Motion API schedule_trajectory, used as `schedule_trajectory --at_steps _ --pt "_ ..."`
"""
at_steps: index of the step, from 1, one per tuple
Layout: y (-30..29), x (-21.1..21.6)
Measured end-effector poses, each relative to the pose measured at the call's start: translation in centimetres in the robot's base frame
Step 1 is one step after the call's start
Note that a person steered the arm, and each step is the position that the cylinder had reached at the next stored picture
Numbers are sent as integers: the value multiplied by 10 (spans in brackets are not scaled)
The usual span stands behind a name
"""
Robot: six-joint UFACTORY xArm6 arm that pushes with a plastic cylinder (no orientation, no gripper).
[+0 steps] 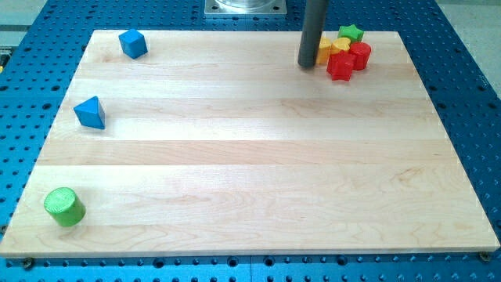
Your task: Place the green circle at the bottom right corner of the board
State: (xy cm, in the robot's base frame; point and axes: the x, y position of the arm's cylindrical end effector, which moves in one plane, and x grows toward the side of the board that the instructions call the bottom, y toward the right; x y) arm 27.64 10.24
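The green circle point(63, 207), a short green cylinder, sits near the board's bottom left corner. My tip point(307, 64) is at the view's top, right of centre, far from the green circle. It stands just left of a tight cluster of blocks: a green star point(351, 33), two yellow blocks point(328, 49), a red cylinder point(360, 56) and a red star point(340, 67). The tip looks close to or touching the yellow block on the cluster's left side.
A blue cube-like block point(133, 43) lies near the top left corner. A blue triangle point(91, 113) lies at the left edge. The wooden board point(258, 157) rests on a blue perforated table. The arm's base mount point(246, 8) is at the top centre.
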Motion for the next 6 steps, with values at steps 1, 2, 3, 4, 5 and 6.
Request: schedule_trajectory --at_steps 1,2,3,4,5,6 --pt "0 -4" --pt "0 -4" --pt "-2 -4" --pt "-54 -55" --pt "-87 -84" --pt "-141 -83"
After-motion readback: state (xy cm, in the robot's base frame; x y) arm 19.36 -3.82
